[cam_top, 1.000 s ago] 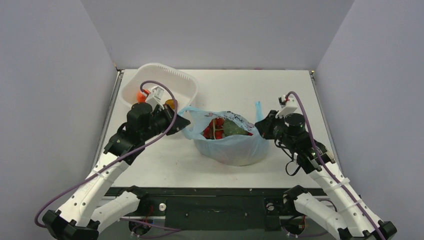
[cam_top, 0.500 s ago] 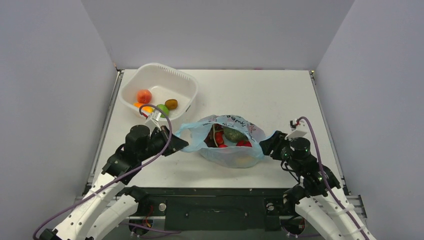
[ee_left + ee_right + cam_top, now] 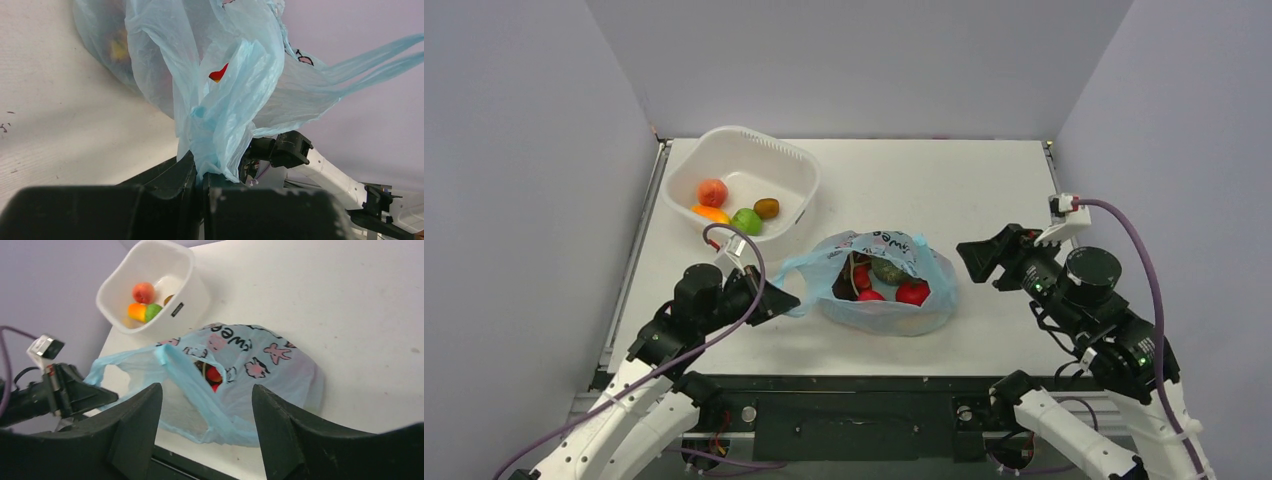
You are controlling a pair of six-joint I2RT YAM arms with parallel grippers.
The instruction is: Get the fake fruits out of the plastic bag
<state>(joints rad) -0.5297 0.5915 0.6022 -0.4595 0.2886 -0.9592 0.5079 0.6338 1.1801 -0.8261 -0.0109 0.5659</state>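
With the left gripper (image 3: 786,297) clamped on a handle of the plastic bag (image 3: 874,312), near the bench's (image 3: 984,180) front edge, fake fruits (image 3: 911,292) inside, and the right gripper (image 3: 980,260) open beside it, we judged one-sided pulling might tip it.

The right gripper (image 3: 205,390) stood empty, its dark fingers spread wide, above a light-blue plastic bag (image 3: 270,375) on the white surface (image 3: 325,290). Red fake fruits (image 3: 214,374) showed through the bag's mouth. Beyond sat a white tub (image 3: 197,290).
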